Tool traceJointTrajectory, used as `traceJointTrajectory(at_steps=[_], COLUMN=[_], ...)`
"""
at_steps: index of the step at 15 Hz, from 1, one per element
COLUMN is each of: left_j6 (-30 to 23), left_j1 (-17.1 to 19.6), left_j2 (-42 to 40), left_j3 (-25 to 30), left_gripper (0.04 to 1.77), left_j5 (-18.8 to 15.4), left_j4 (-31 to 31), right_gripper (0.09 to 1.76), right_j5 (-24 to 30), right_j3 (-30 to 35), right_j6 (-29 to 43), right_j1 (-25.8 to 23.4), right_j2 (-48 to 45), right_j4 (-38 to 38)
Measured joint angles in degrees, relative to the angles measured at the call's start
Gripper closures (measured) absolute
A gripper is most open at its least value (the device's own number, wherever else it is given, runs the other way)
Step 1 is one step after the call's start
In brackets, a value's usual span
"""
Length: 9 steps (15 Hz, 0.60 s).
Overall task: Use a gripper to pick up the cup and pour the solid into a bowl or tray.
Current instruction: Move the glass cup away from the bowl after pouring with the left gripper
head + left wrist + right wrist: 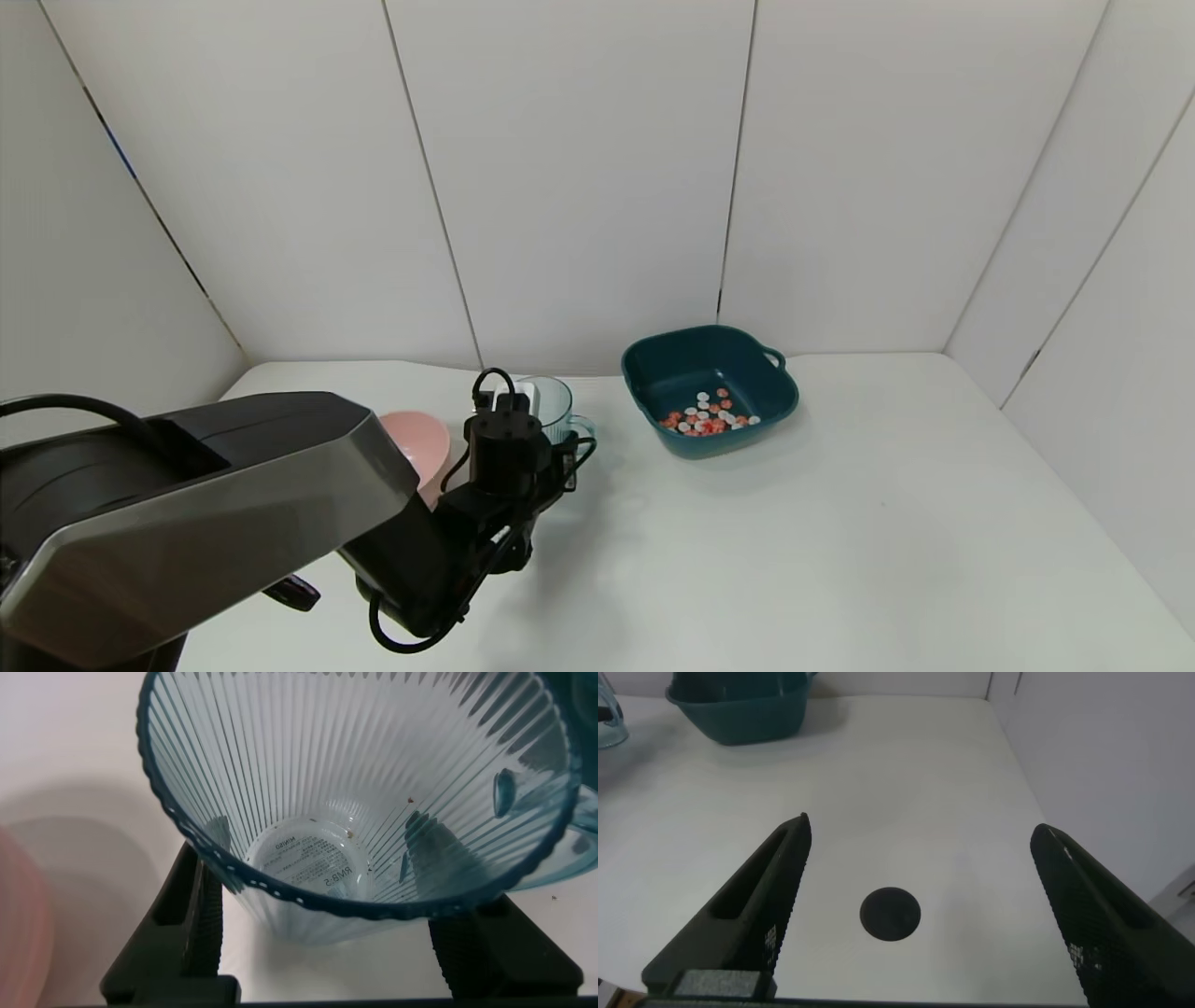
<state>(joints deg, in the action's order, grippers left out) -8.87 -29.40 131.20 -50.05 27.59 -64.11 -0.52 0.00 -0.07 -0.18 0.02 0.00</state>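
The head camera looks down over the counter (pixel 840 523). The left wrist camera peers closely into the cup (pixel 355 793); the right wrist camera shares the teal dish (pixel 738 709).

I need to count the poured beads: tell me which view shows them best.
The head view: the red-orange and white beads lie exposed in the teal dish. The right wrist view shows only the dish's outside; the left wrist view shows only the empty cup.

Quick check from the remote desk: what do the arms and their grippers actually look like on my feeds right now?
The left arm has a grey metallic casing over black housing, ending in a black cylindrical wrist with looping black cables and a small white block. The left gripper has two black wedge-shaped fingers. The right gripper has matching black tapered fingers with textured inner pads.
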Motion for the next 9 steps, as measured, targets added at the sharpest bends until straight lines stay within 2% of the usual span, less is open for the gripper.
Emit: traceJointTrajectory(at_steps=[4,9], left_j6=[-0.02,-0.18], left_j1=[0.13,0.09], left_j2=[0.50,0.48], left_j3=[0.06,0.72], left_gripper=[0.37,0.24], left_j5=[-0.05,-0.20], left_j4=[0.00,-0.02], right_gripper=[0.14,0.14], right_j5=[0.00,0.00], right_j3=[0.00,0.00], right_j6=[0.00,-0.02], right_j1=[0.00,0.00], right_j2=[0.00,0.00], right_j4=[0.00,0.00])
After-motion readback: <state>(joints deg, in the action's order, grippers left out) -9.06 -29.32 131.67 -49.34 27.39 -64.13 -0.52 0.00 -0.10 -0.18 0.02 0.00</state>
